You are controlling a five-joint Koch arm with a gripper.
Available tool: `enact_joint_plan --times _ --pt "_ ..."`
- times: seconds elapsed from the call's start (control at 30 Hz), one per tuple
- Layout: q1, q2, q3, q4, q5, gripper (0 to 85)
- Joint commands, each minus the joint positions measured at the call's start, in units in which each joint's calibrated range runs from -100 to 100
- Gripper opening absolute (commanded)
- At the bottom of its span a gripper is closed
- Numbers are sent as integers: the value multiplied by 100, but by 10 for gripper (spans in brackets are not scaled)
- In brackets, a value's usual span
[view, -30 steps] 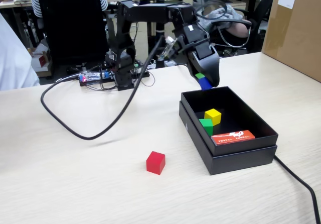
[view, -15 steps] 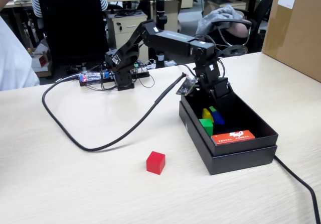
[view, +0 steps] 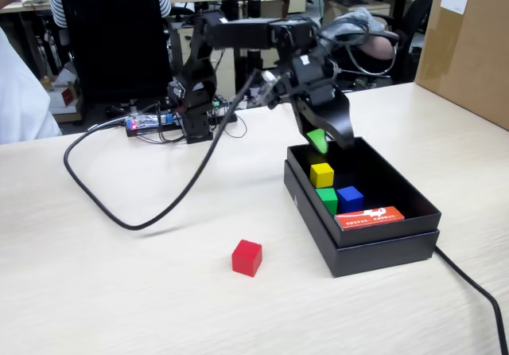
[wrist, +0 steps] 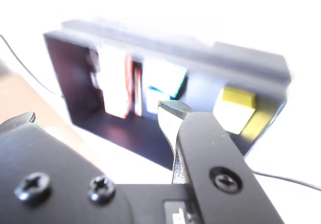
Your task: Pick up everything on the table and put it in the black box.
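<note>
Fixed view, left to right: a small red cube (view: pixel 246 257) sits alone on the light beige wood-grain tabletop (view: pixel 119 291), well apart from the shallow matte black cardboard box (view: pixel 382 247). The black robot gripper (view: pixel 322 142) hangs over the box's far end, jaws spread, holding nothing. Inside the box lie a yellow cube (view: pixel 321 174), a green cube (view: pixel 327 200) just in front of it, a blue cube (view: pixel 350 198) and a flat red-orange card (view: pixel 370 216). The wrist view is blurred and overexposed
</note>
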Motion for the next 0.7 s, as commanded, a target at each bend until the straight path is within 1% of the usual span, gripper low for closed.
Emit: enact_joint_plan --times 0.0,0.1,0.13,0.23,0.43,0.53,0.67 --pt "-313 -1538 -358 -2 -425 480" --pt "-674 -2364 -1165 136 -679 488" --pt "-904 -2777 -1736 292 -864 499" --pt "-1138 -3076 -2317 447 -987 504" --pt "-1324 -2846 -2561 447 -957 517" --pt "-1358 -2227 -2217 447 -894 516" --pt "-1402 -884 -1337 447 -825 515"
